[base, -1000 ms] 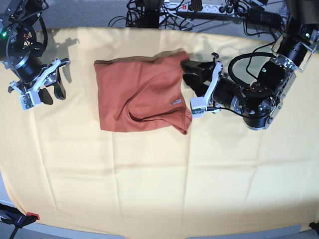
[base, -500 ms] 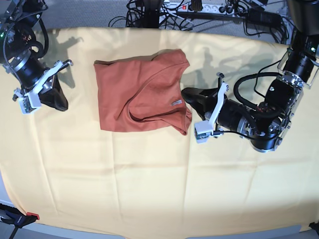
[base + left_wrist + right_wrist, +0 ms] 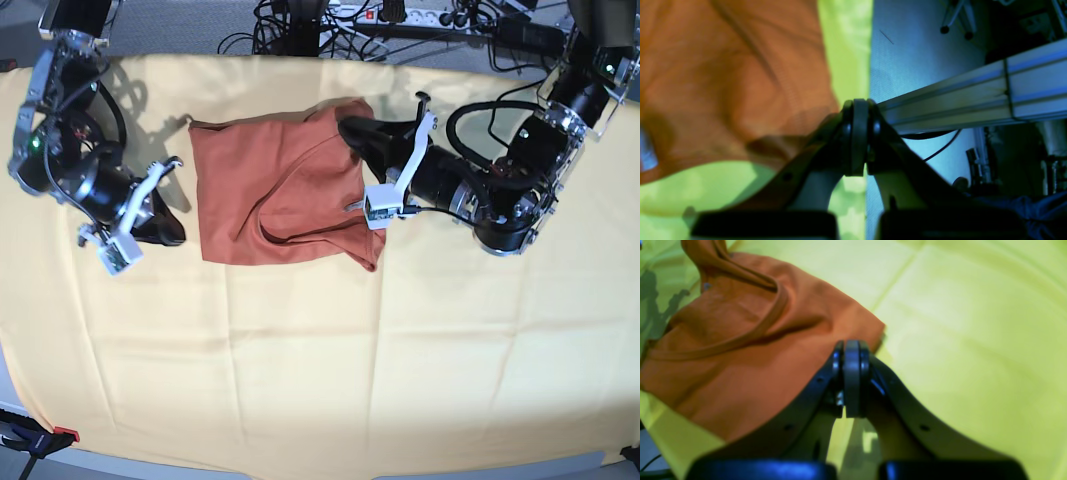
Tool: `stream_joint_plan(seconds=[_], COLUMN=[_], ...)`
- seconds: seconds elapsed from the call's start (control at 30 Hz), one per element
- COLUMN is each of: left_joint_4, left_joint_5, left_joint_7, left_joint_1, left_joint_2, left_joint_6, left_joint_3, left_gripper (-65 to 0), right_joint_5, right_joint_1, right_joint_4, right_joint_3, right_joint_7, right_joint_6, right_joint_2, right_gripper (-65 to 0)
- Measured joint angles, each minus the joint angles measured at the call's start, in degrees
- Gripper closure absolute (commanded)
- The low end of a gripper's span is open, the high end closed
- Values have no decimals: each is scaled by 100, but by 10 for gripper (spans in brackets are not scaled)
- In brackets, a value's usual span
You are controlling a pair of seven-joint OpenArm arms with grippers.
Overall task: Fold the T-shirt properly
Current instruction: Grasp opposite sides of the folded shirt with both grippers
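both my left gripper and right gripper are pinched closed on nothing beside the half-folded t-shirt on the yellow cloth, so sweeping in might drag and rumple it

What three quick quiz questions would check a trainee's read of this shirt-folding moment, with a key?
1. True or false: the left gripper is shut on the T-shirt.
2. The T-shirt lies on: A) the yellow cloth, B) bare table, C) a tray.
3. Which gripper is beside the shirt's edge nearest the left side of the base view?

Key:
1. False. Its jaws are pressed together with nothing between them.
2. A.
3. The right gripper, also shut and empty.
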Motion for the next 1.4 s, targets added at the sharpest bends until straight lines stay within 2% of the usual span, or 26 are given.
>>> stream_joint_plan(seconds=[0.37, 0.57, 0.7, 0.9, 1.0, 1.27, 1.4], left_joint_4=[205, 212, 210, 210, 210, 212, 245], left_joint_5=[13, 944, 1644, 2518, 2988, 3936, 4465], left_joint_7=[28, 2, -37, -435, -566, -1438, -1661], left_joint_1=[603, 588, 588, 590, 586, 588, 586], left_joint_2=[96, 374, 391, 385, 382, 385, 402], left_joint_6=[0, 0, 0, 0, 0, -4, 2], left_joint_3=[-13, 35, 339, 820, 817, 817, 817], left_gripper=[0, 0, 0, 0, 0, 0, 0], right_joint_5=[-363, -643, -951, -1047, -1137, -1237, -1167], right_joint_1=[1237, 1552, 1580, 1668, 1661, 1663, 1657], right_joint_4=[-1729, -1910, -2131, -2428, -2468, -2465, -2465], right_joint_3=[-1165, -1567, -1832, -1982, -2090, -2345, -2352], right_joint_7=[94, 201, 297, 461, 459, 479, 435], right_joint_6=[-2, -4, 9, -2, -2, -2, -2], right_joint_2=[151, 157, 153, 160, 166, 199, 229], right_gripper=[0, 0, 0, 0, 0, 0, 0])
